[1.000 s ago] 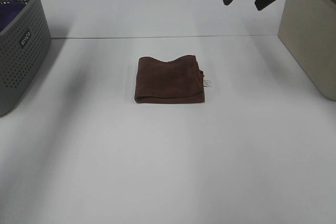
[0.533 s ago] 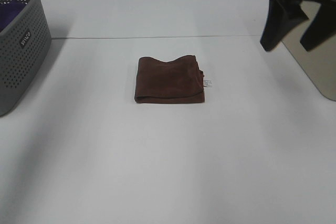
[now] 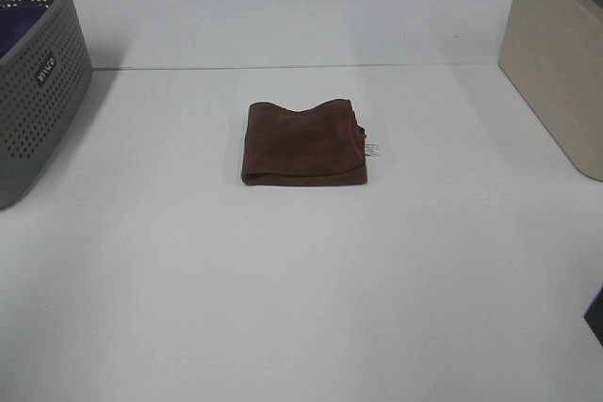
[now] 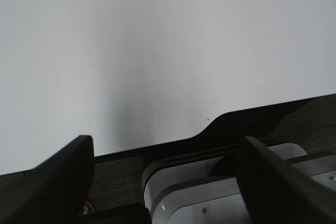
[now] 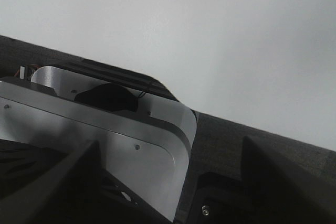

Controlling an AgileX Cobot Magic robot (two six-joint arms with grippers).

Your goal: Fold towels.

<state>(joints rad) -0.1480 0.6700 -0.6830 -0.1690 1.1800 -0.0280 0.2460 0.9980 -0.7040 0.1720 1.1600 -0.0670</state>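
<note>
The dark reddish-brown towel (image 3: 303,142) lies folded into a small rectangle in the middle of the white table (image 3: 301,280), its white tag (image 3: 373,149) sticking out on the right side. Neither gripper is near it. In the left wrist view, my left gripper (image 4: 165,142) stands open, nothing between its black fingers (image 4: 52,179), over the table's edge and the robot's base. My right gripper (image 5: 172,142) is likewise open and empty above a metal base plate (image 5: 105,124). In the high view only a dark sliver (image 3: 595,325) shows at the right edge.
A grey perforated basket (image 3: 38,91) with purple cloth inside stands at the far left. A beige box (image 3: 556,63) stands at the far right. A seam (image 3: 283,67) runs across the table behind the towel.
The right gripper, seen at the upper right a second ago, has swept down along the right side and left the high view. The towel has not moved.
</note>
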